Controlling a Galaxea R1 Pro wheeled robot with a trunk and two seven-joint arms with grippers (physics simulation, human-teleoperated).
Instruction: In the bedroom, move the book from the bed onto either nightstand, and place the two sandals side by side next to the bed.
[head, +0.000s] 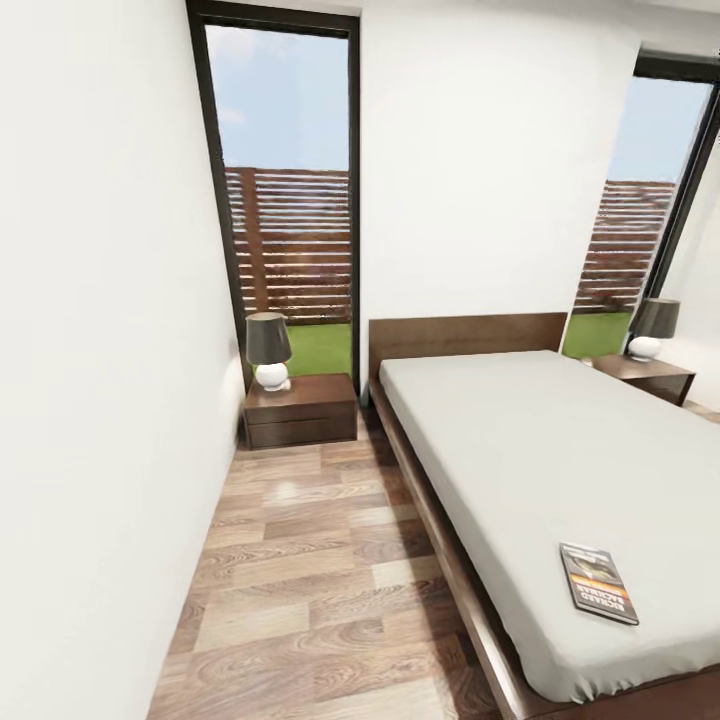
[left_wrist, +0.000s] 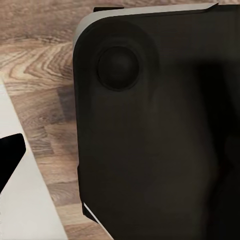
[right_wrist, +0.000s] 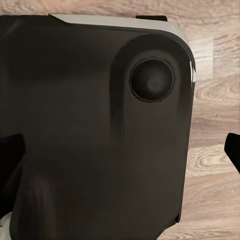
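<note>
The book, dark-covered with an orange band, lies flat near the foot-end corner of the bed, close to its left side. One nightstand stands between the wall and the headboard, another nightstand beyond the bed's far side. The sandals are out of view. In the right wrist view my right gripper is open, its black fingertips wide apart over my dark base. In the left wrist view my left gripper shows one fingertip far out at the frame's edge, over a white surface.
A strip of wood-plank floor runs between the white wall and the bed frame toward the near nightstand. Each nightstand carries a lamp. Tall dark-framed windows flank the headboard.
</note>
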